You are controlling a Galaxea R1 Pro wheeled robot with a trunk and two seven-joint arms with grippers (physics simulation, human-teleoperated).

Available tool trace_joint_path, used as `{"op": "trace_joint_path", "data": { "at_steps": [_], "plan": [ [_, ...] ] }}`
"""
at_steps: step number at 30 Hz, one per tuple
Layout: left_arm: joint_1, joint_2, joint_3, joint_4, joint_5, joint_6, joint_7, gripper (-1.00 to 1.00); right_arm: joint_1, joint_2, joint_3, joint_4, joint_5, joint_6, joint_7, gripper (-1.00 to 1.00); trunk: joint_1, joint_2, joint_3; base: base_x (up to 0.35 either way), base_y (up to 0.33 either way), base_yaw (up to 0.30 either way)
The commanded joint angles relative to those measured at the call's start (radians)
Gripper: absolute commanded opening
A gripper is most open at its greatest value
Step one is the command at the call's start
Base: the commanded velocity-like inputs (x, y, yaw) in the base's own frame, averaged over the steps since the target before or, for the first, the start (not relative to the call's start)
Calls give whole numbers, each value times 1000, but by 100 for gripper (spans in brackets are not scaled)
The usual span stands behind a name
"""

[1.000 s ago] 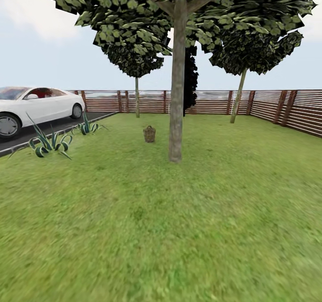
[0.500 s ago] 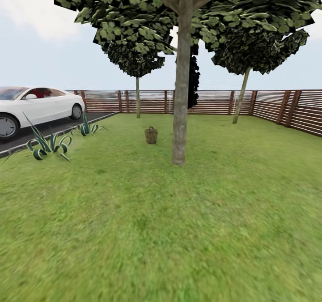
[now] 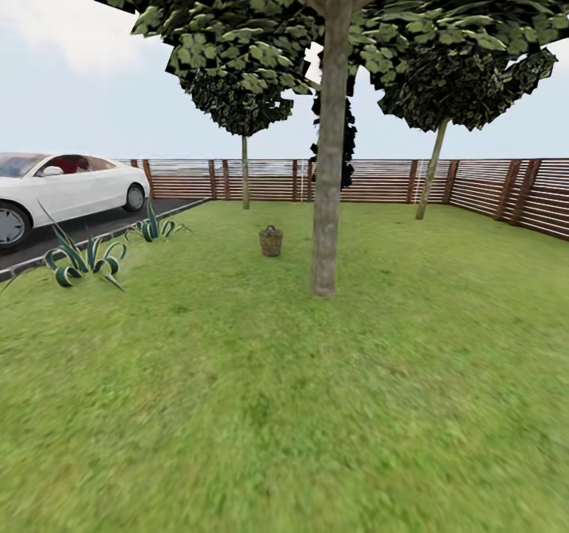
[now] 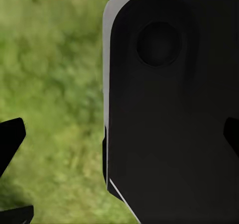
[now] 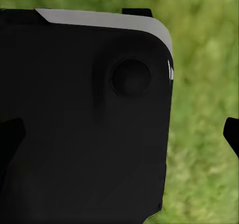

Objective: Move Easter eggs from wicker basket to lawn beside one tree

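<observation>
Wrist views: fingertips spread wide at the frame edges, nothing held, grass beneath.

Both the left gripper (image 4: 119, 134) and right gripper (image 5: 119, 132) are seen with jaws apart and empty, each hanging over a dark robot panel and the lawn (image 3: 316, 407). From the head view, one wicker basket (image 3: 270, 242) is found far ahead, slightly left of centre, upright, so neither arm is judged nearer. One thick-trunked tree (image 3: 328, 201) stands near its right. No eggs can be counted at this range.
</observation>
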Motion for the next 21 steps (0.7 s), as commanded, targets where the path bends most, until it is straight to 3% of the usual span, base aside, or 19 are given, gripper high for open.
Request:
{"op": "trace_joint_path", "data": {
  "at_steps": [1,21],
  "plan": [
    [0,0,0,0,2,1,-1,100,-1,0,0,2,1,1,1,100,1,0,-1,312,164,0],
    [0,0,1,0,2,1,-1,100,-1,0,0,2,0,0,1,100,1,0,-1,312,163,0]
  ]
}}
